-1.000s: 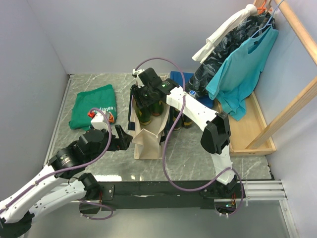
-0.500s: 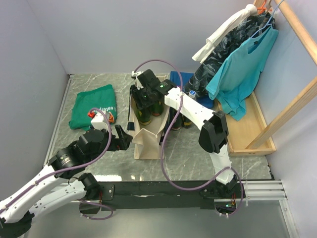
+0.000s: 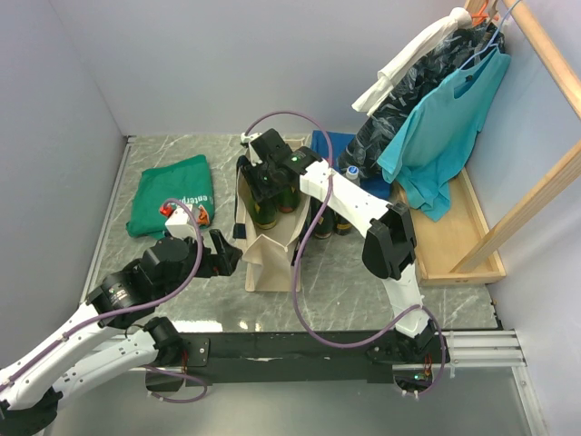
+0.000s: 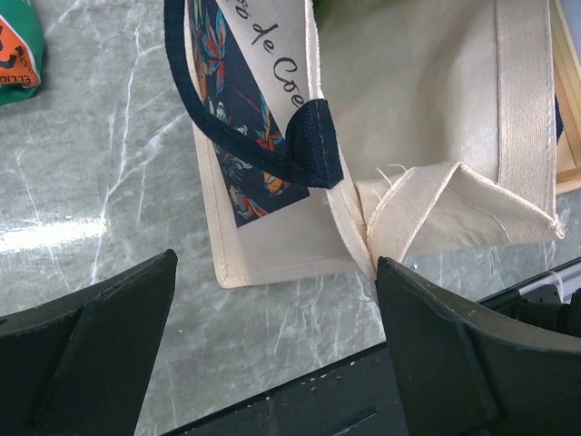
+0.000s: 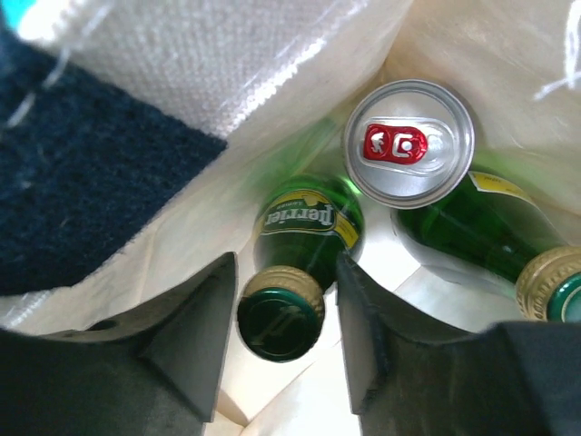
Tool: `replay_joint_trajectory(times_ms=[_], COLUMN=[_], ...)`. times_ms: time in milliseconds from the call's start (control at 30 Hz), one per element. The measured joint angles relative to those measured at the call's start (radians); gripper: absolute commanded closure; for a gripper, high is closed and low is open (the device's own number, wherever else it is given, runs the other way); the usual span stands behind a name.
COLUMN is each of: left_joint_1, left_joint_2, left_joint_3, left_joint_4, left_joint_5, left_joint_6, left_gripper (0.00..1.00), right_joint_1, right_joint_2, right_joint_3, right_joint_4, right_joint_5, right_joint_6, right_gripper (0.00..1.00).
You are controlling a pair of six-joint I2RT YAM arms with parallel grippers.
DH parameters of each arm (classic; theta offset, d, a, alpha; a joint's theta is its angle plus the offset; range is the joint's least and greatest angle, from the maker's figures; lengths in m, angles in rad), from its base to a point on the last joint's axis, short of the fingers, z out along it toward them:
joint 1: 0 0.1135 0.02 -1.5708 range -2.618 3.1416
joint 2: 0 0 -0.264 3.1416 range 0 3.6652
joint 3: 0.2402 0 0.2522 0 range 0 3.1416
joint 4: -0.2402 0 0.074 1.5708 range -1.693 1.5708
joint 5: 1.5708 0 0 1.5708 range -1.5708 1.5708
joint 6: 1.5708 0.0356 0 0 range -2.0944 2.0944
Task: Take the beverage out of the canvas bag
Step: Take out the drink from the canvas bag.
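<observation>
The cream canvas bag with navy handles stands mid-table, its mouth open. My right gripper reaches down into it. In the right wrist view a green Perrier bottle stands inside, and the right gripper straddles its capped neck, fingers close on both sides with a thin gap on the left. A silver can and a second green bottle stand beside it. My left gripper waits wide open at the bag's near-left corner, holding nothing.
A folded green T-shirt lies at the left. Dark bottles stand on the table right of the bag. A blue cloth lies behind. A wooden rack with hanging clothes and its base fills the right.
My right gripper's jaws have narrowed around the bottle's neck and the wrist has shifted slightly down inside the bag. The left arm has stayed put.
</observation>
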Motion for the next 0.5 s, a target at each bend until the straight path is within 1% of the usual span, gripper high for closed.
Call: replay_joint_trajectory(times_ms=[33, 67, 100, 133, 167, 200, 233, 300, 333, 500], left_joint_1=[0.0, 0.0, 0.0, 0.0, 0.0, 0.0, 0.0, 0.0, -0.001, -0.002], left_joint_2=[0.0, 0.0, 0.0, 0.0, 0.0, 0.0, 0.0, 0.0, -0.001, -0.002], left_joint_3=[0.0, 0.0, 0.0, 0.0, 0.0, 0.0, 0.0, 0.0, 0.0, 0.0], left_joint_4=[0.0, 0.0, 0.0, 0.0, 0.0, 0.0, 0.0, 0.0, 0.0, 0.0], left_joint_5=[0.0, 0.0, 0.0, 0.0, 0.0, 0.0, 0.0, 0.0, 0.0, -0.001], left_joint_6=[0.0, 0.0, 0.0, 0.0, 0.0, 0.0, 0.0, 0.0, 0.0, 0.0], left_gripper=[0.04, 0.04, 0.04, 0.04, 0.04, 0.04, 0.04, 0.04, 0.04, 0.04], right_joint_1=[0.0, 0.0, 0.0, 0.0, 0.0, 0.0, -0.001, -0.004, -0.004, -0.002], right_joint_2=[0.0, 0.0, 0.0, 0.0, 0.0, 0.0, -0.001, -0.002, -0.002, -0.002], right_joint_3=[0.0, 0.0, 0.0, 0.0, 0.0, 0.0, 0.0, 0.001, 0.001, 0.001], right_joint_4=[0.0, 0.001, 0.003, 0.005, 0.007, 0.008, 0.008, 0.01, 0.011, 0.011], right_joint_5=[0.002, 0.004, 0.007, 0.01, 0.014, 0.035, 0.043, 0.041, 0.04, 0.04], right_joint_6=[0.0, 0.0, 0.0, -0.001, -0.005, -0.013, -0.016, -0.015, -0.016, -0.016], right_gripper=[0.49, 0.53, 0.58, 0.66, 0.69, 0.73, 0.83, 0.91, 0.99, 1.0])
